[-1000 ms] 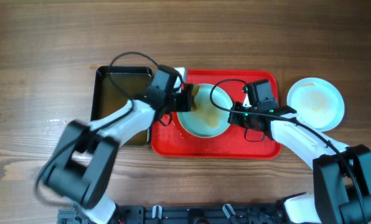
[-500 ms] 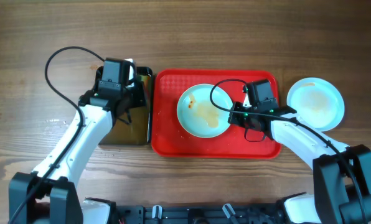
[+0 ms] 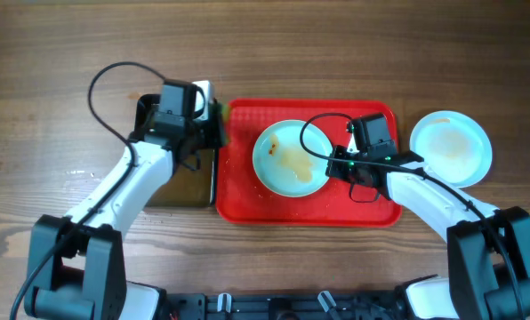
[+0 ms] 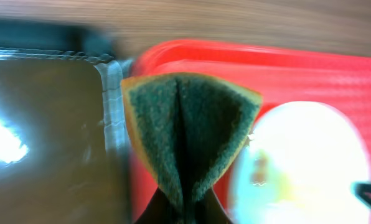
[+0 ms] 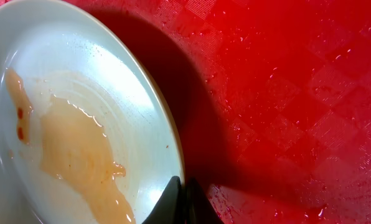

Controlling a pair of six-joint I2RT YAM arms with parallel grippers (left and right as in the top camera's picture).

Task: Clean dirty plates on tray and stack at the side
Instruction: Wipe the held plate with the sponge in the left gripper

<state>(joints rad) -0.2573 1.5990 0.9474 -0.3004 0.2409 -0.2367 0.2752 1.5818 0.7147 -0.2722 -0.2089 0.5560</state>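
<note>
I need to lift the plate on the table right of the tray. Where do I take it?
Take the plate by its rim, one of the jaws over the lip and one under. It lies flat and shallow, so nothing else sticks up. Probably come from the edge nearest the robot, away from the tray.

White arms point(image 3: 123, 187), black joints point(image 3: 489, 244) — looping black cables point(image 3: 92, 91)

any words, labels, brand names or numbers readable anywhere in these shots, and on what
None can be read in any view: the tray, the plate on the tray, the plate beside it, the sponge and the bin show no lettering.
</note>
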